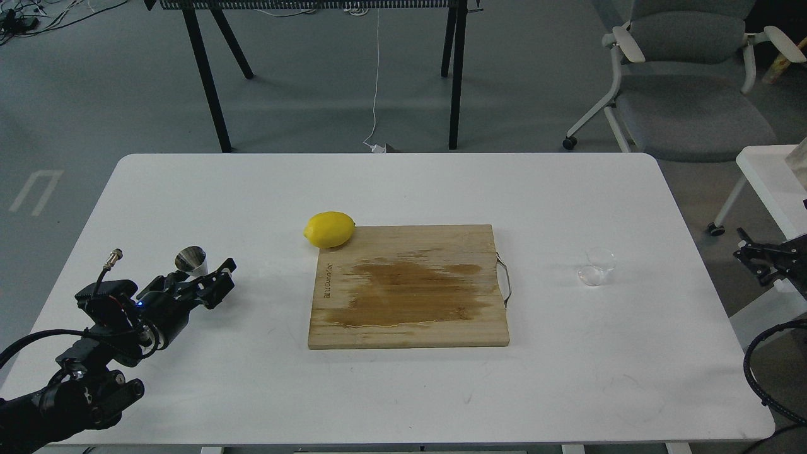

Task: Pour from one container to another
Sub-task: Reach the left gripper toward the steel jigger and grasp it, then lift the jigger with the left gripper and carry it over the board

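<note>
The steel hourglass jigger [190, 259] stands near the table's left edge, with only its upper cone showing. My left gripper [200, 282] is right in front of it, open, its dark fingers [219, 282] covering the jigger's lower half; I cannot tell whether they touch it. The small clear cup [596, 267] stands upright on the right side of the table, nothing near it. My right gripper [760, 258] hangs off the table's right edge, well apart from the cup, small and dark.
A wooden cutting board [410, 287] with a wet stain and a metal handle lies mid-table. A yellow lemon [330, 229] rests at its far left corner. A grey chair [687, 75] and a side table [772, 180] stand to the right.
</note>
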Controlling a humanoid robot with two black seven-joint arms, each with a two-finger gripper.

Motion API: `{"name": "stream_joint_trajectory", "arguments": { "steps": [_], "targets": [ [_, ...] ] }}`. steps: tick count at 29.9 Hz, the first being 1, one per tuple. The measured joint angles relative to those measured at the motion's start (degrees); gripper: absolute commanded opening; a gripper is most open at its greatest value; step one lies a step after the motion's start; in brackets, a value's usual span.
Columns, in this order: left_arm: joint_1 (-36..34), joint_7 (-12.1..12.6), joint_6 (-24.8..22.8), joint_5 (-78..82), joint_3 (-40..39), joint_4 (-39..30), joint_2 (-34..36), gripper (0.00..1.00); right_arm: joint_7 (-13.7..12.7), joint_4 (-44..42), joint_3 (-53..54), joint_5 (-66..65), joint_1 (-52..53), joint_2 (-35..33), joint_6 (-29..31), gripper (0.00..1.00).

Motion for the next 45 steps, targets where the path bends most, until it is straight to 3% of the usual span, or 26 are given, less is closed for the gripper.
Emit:
{"name": "stream_joint_trajectory", "arguments": {
  "steps": [3, 14, 29, 40, 45],
  "targets": [
    [-0.4, 0.0, 0.0, 0.0, 0.9, 2.4, -0.9, 0.54, 0.0, -0.1, 0.0, 0.0, 0.0, 0.0, 0.0, 0.99],
    [-0.7, 0.0, 0.0, -0.2, 1.2, 5.6, -2.3, 0.16, 0.0, -0.1, 0.0, 0.0, 0.0, 0.3, 0.0, 0.99],
    [-2.6, 0.0, 0.0, -0.3, 1.1, 5.1, -2.1, 0.11, 0.0, -0.8, -0.1, 0.0, -0.1, 0.6, 0.0, 0.99],
    [-16.1, 0.0, 0.0, -0.2, 1.3, 5.0, 0.1, 0.12, 0.0, -1.1, -0.1, 0.0, -0.3, 0.7, 0.0, 0.99],
    [-23.9, 0.0, 0.0, 2.2, 5.6, 4.8, -3.6, 0.11, 0.0, -1.4, 0.0, 0.0, -0.4, 0.8, 0.0, 0.99]
  ]
}}
